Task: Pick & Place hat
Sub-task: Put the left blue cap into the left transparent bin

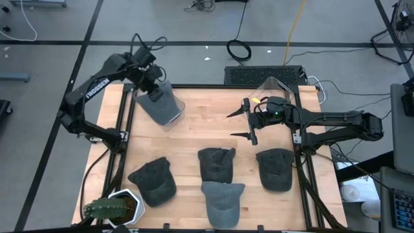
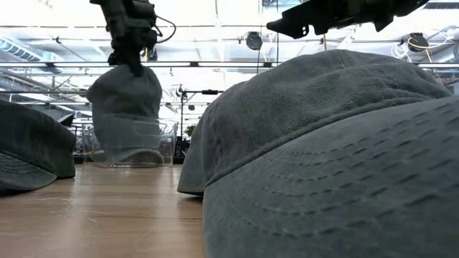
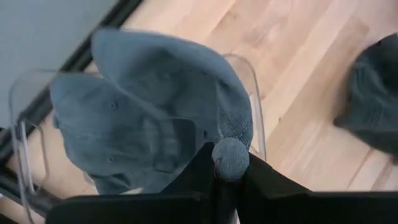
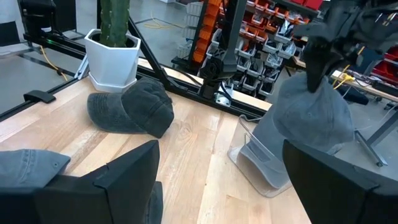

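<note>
One hat hangs crown-up, long axis vertical, over bin.

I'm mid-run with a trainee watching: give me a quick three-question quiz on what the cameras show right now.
1. True or false: the left gripper is shut on a hat over the clear bin.
2. How many hats lie flat on the table? A) two B) four C) six
3. Fill in: the right gripper hovers above the table with its jaws ____.

Key:
1. True; it pinches the hat's crown, visible in the left wrist view.
2. B; four hats lie along the near half.
3. Open, holding nothing.
</note>
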Controlling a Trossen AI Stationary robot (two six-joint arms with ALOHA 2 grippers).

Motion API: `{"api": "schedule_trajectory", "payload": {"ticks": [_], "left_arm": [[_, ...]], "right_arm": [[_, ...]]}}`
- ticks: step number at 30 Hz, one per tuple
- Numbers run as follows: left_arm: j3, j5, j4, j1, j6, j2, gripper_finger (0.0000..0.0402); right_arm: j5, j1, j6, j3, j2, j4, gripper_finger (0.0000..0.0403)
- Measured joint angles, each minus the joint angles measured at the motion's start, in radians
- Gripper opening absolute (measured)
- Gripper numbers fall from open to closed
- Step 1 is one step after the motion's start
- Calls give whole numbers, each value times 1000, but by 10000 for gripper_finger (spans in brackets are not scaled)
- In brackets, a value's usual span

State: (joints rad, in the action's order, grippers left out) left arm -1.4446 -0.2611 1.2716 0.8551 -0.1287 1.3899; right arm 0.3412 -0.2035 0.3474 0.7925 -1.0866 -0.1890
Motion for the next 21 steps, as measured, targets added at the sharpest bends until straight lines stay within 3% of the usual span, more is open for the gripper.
{"api": "schedule_trajectory", "payload": {"ticks": [4, 10, 21], "left_arm": [[31, -18, -30, 0, 7, 0, 31], [11, -153, -65, -9, -10, -19, 31], [3, -123, -42, -10, 63, -30, 31]], "right_arm": [[0, 0, -3, 0, 0, 0, 329], [0, 0, -6, 0, 0, 0, 329], [0, 0, -5, 0, 0, 0, 329]]}}
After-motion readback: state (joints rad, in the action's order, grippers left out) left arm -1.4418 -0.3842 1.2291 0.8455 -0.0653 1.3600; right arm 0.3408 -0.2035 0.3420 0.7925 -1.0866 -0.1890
